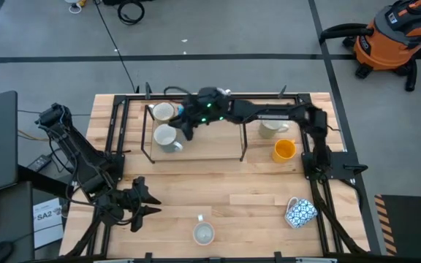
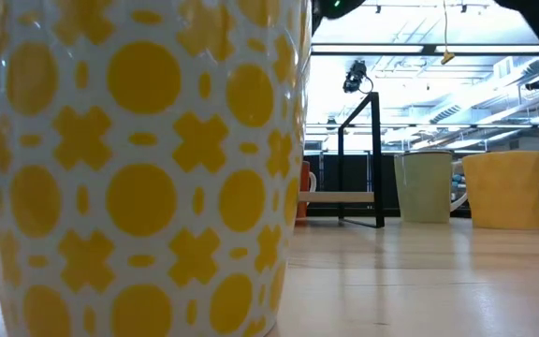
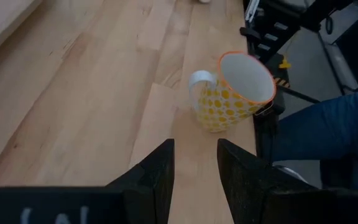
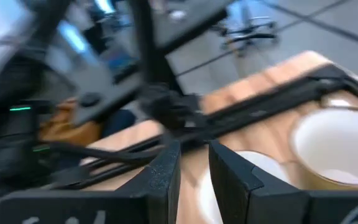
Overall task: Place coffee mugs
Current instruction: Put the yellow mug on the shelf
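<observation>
White mugs [image 1: 165, 136] are sitting inside the black rack [image 1: 149, 150]; the right gripper [image 1: 186, 120], fingers narrowly apart and empty, is hovering just beside them, nearer than the left gripper [image 1: 139, 207], also apart.

your two arms are matte black, jointed, with black cables. the right arm [image 1: 269, 113] shows small green lights near its wrist. each gripper has two dark, tapered fingers [image 3: 157, 177].
</observation>
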You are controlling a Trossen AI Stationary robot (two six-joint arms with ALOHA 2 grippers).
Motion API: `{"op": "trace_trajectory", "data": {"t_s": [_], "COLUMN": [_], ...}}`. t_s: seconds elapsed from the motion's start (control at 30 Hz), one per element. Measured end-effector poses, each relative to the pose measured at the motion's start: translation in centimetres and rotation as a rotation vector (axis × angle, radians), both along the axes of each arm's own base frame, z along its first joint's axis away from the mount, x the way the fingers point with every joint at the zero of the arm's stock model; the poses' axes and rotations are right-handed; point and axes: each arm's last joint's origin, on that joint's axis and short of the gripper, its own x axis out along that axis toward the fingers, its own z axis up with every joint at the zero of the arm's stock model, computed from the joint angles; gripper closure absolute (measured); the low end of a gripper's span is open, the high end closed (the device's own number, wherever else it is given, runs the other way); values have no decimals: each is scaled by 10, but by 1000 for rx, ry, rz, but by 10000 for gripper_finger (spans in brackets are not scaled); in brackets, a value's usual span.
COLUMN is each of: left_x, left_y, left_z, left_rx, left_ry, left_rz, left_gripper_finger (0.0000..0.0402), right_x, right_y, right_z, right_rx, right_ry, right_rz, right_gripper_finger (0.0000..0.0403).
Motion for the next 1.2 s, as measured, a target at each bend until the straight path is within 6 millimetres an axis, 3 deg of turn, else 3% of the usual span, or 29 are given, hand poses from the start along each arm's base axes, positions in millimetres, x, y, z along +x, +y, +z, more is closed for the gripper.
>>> {"op": "trace_trajectory", "data": {"t_s": [0.3,0.67,0.97,1.2], "left_x": [6,13,15,15], "left_y": [-7,-4,-2,-2], "left_z": [14,17,17,17], "left_rx": [-136,-161,-160,-160], "left_ry": [-121,-162,-163,-162], "left_rz": [26,74,84,84], "left_gripper_finger": [274,274,274,274], "right_x": [-67,-174,-255,-289], "right_y": [26,72,101,123], "right_z": [66,110,109,80], "right_rx": [-32,-56,-126,-137], "right_ry": [60,296,670,830], "right_rz": [212,326,196,38], "right_gripper_finger": [314,314,314,314]}}
